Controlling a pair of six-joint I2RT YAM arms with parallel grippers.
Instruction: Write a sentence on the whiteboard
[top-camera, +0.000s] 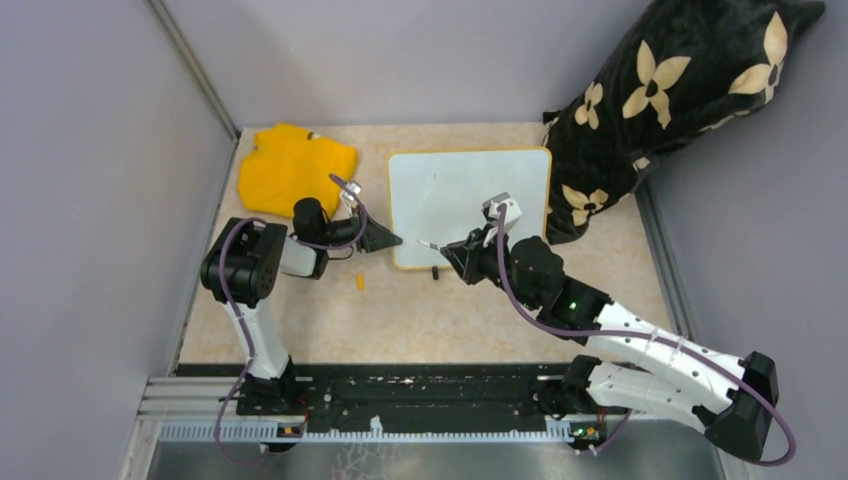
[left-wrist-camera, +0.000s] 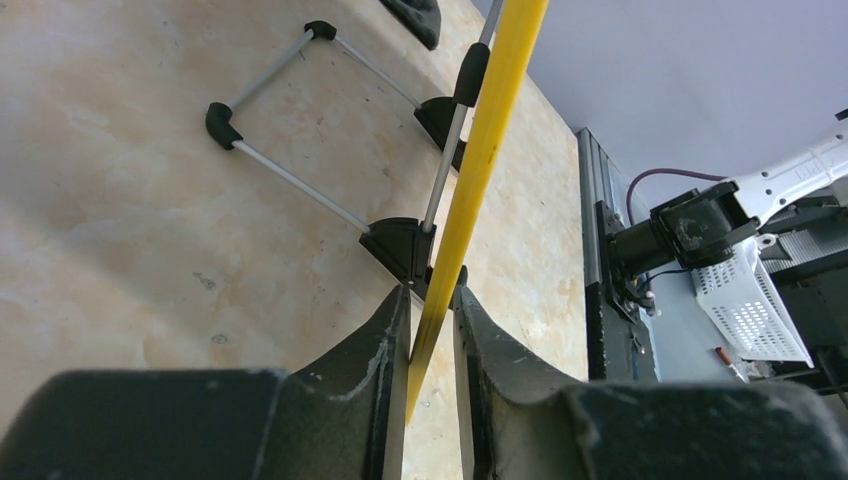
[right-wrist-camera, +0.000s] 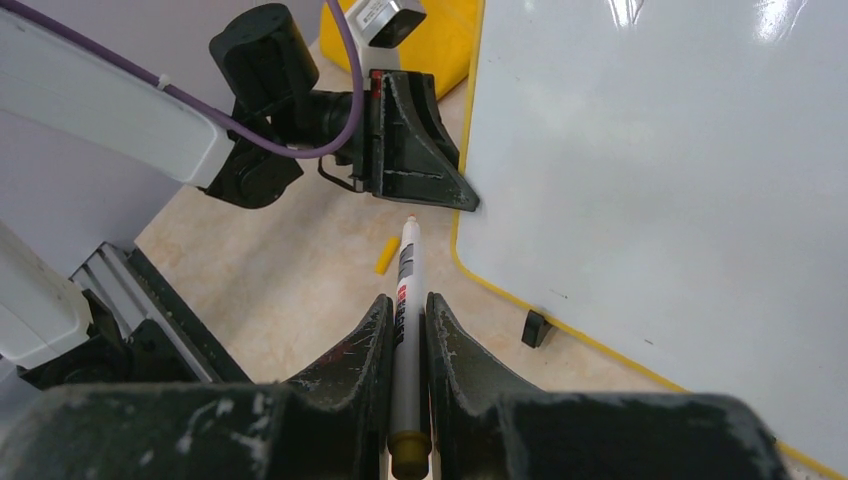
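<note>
The whiteboard (top-camera: 470, 195) stands propped at a slant with a thin yellow rim, and no sentence shows on its white face (right-wrist-camera: 650, 180). My left gripper (top-camera: 388, 240) is shut on the rim at the board's near left corner. In the left wrist view the yellow rim (left-wrist-camera: 490, 130) runs edge-on between the jaws of that gripper (left-wrist-camera: 432, 300). My right gripper (top-camera: 452, 252) is shut on a white marker (top-camera: 428, 245) just off that corner. In the right wrist view the gripper (right-wrist-camera: 405, 302) holds the marker (right-wrist-camera: 410, 250), whose bare tip points at the left gripper's fingers (right-wrist-camera: 440, 185) over the table.
A small yellow marker cap (top-camera: 360, 283) lies on the table by the left gripper. A yellow cloth (top-camera: 295, 165) lies at the back left. A black flowered cushion (top-camera: 660, 90) leans at the back right. The board's wire stand (left-wrist-camera: 300, 185) and black clip foot (right-wrist-camera: 536, 327) show.
</note>
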